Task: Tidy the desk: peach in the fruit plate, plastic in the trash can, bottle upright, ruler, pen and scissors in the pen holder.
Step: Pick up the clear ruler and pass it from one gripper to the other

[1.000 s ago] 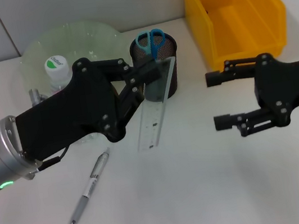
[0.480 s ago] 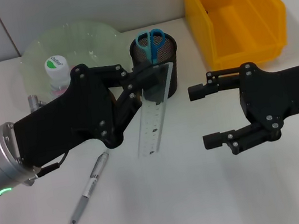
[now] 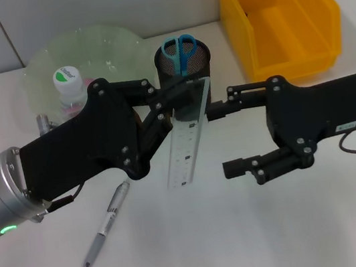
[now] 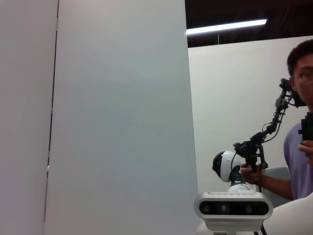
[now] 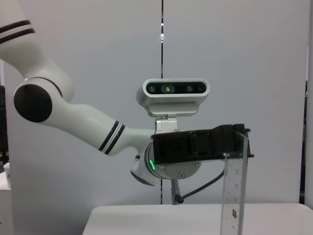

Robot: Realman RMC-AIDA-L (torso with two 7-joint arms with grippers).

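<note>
Since a second ago: right gripper (image 3: 223,138) has slid in across the desk toward the ruler; the left arm has barely shifted.
Left gripper (image 3: 182,92): fingers clamped on the upper end of the clear ruler (image 3: 187,140), just in front of the pen holder.
Ruler: tilted, its top edge at the pen holder's (image 3: 199,59) rim and its lower end down toward the desk; in the right wrist view it stands upright in the left gripper (image 5: 234,147).
Right gripper: fingers spread wide apart, holding nothing, one fingertip just beside the ruler's edge, the other lower and apart from it.
Scissors (image 3: 179,50): one pair, blue handles up, standing in the black mesh pen holder.
Pen (image 3: 105,226): one, lying flat on the desk near the left arm.
Bottle (image 3: 69,86): one, white with a green-marked cap, upright on the pale green fruit plate (image 3: 109,43).
Bin (image 3: 278,16): one yellow plastic bin, at the back right.
Surface: white desk (image 3: 250,244) against a grey panelled wall.
Room: the left wrist view shows a person (image 4: 303,152) holding a handheld rig.
</note>
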